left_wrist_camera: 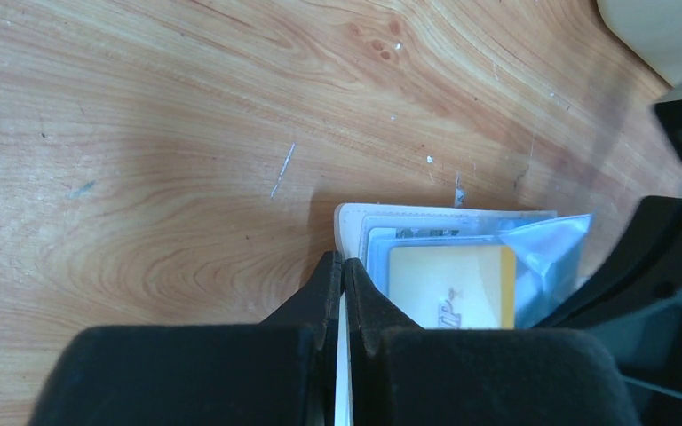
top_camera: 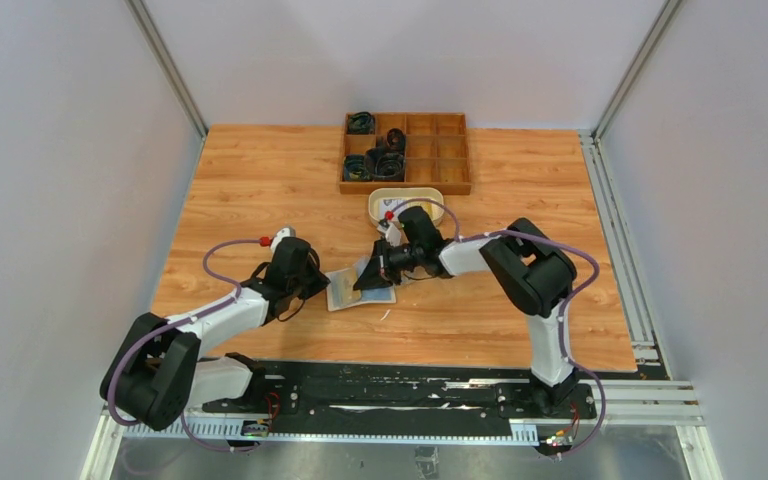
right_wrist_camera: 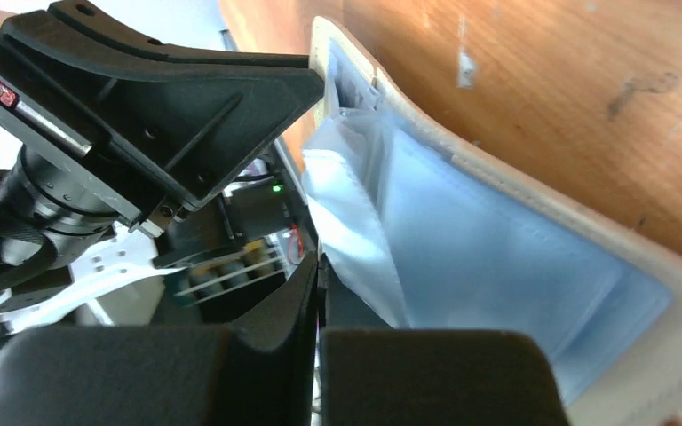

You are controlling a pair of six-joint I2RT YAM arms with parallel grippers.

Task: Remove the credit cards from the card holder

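Observation:
The card holder (top_camera: 348, 291) lies open on the wooden table between my two grippers. My left gripper (left_wrist_camera: 343, 262) is shut on its pale left edge (left_wrist_camera: 355, 222), a thin white strip showing between the fingers. Inside, a yellow-faced card (left_wrist_camera: 448, 284) sits in a pocket with a grey-blue card edge (left_wrist_camera: 377, 244) behind it. My right gripper (right_wrist_camera: 320, 266) is shut on the holder's crinkled pale-blue clear sleeve (right_wrist_camera: 355, 213), lifting it off the beige cover (right_wrist_camera: 515, 204). From above, the left gripper (top_camera: 324, 285) and right gripper (top_camera: 365, 279) face each other across the holder.
A wooden compartment tray (top_camera: 406, 152) holding black items stands at the back. A cream oval dish (top_camera: 405, 203) sits just behind my right wrist. A small white scrap (top_camera: 385, 314) lies on the table near the holder. Grey walls enclose the table.

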